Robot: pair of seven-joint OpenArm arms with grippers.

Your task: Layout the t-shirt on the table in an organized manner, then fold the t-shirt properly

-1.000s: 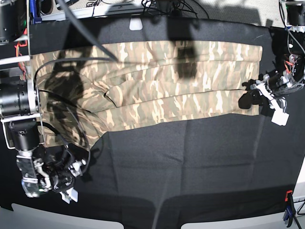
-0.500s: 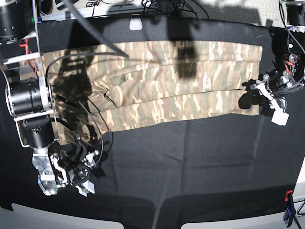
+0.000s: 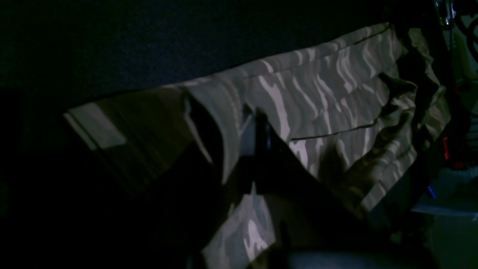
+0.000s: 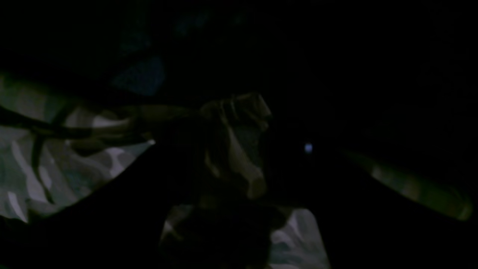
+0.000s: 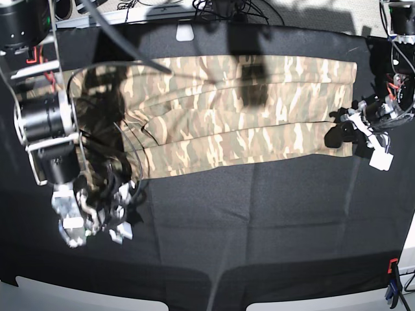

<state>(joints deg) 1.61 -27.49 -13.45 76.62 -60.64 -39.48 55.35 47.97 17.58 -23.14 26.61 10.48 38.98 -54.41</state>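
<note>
- Jaws first, base view: my left gripper (image 5: 350,129) pinches the t-shirt (image 5: 227,113) at its edge; my right gripper (image 5: 97,217) hangs over the t-shirt's bunched end, and I cannot tell how wide its jaws stand.
- Left wrist view: folded camouflage cloth (image 3: 328,97) crosses the frame, dim.
- Right wrist view: too dark; bunched cloth (image 4: 239,142) shows mid-frame.

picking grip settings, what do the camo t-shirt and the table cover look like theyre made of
The t-shirt: soft woven or knit fabric, matte, printed camouflage; it lies in folded layers with creased edges, so it is limp. The table cover: black cloth, matte, with shallow wrinkles and no shine; the exact fibre cannot be told.
</note>
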